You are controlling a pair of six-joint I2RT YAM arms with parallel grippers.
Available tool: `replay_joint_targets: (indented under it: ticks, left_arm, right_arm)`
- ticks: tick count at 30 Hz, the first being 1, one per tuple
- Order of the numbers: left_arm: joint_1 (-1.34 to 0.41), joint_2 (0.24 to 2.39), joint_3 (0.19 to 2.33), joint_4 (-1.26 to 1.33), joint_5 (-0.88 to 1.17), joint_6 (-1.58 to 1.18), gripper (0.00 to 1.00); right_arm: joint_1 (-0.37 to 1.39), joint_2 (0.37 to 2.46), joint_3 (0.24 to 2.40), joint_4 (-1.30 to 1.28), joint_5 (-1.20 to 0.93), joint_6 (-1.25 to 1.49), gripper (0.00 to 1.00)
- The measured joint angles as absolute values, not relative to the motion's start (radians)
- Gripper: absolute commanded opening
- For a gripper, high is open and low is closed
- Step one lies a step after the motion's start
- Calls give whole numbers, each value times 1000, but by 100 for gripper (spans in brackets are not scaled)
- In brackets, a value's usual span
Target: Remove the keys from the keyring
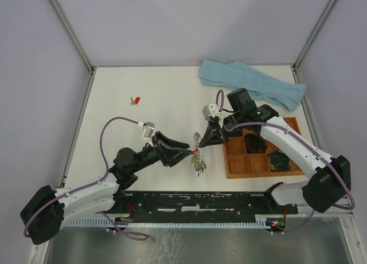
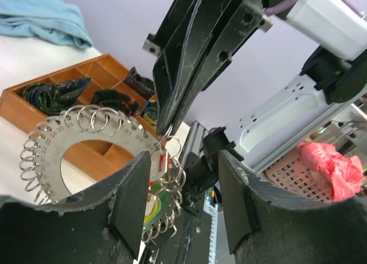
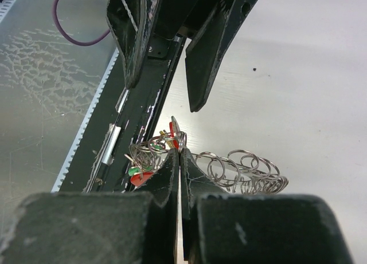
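Two end effectors meet above the tabletop [image 1: 160, 86]: nearest, the left end effector [image 2: 184, 160] stands open just beside the keys [image 2: 159, 161] dangling from the keyring [image 2: 57, 141], which hangs in the air, one fringe loop pinched in the closed right end effector [image 3: 180, 155] beyond. I judge the left should close on a single key head, not a loop, and work it round its split. The left arm reaches low from the near left; the right arcs over the tray [image 1: 261, 173].

Ahead on my right, a blue cloth [image 1: 252, 83] lies rumpled; nearer, a wooden tray [image 1: 238, 165] holds dark coiled bundles [image 1: 279, 160].
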State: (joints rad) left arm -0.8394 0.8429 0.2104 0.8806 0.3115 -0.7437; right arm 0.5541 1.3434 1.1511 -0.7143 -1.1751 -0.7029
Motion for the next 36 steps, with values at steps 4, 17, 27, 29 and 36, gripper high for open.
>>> replay_joint_targets:
  ticks: [4, 17, 27, 29, 36]
  left_arm:
    - [-823, 871, 210, 962, 313, -786, 52]
    - [-769, 1095, 213, 1168, 403, -898, 32]
    - [-768, 1187, 228, 1275, 497, -954, 30]
    - [-767, 1191, 229, 1279, 505, -958, 29]
    - [-767, 1205, 236, 1280, 509, -960, 27]
  right_arm:
    - [554, 1343, 1150, -714, -1178, -702, 1]
    - [554, 1343, 1148, -712, -1185, -701, 1]
    - [554, 1343, 1148, -712, -1190, -700, 1]
    - [554, 1343, 1148, -712, -1194, -700, 1]
    - [553, 1343, 1148, -712, -1194, -699, 1]
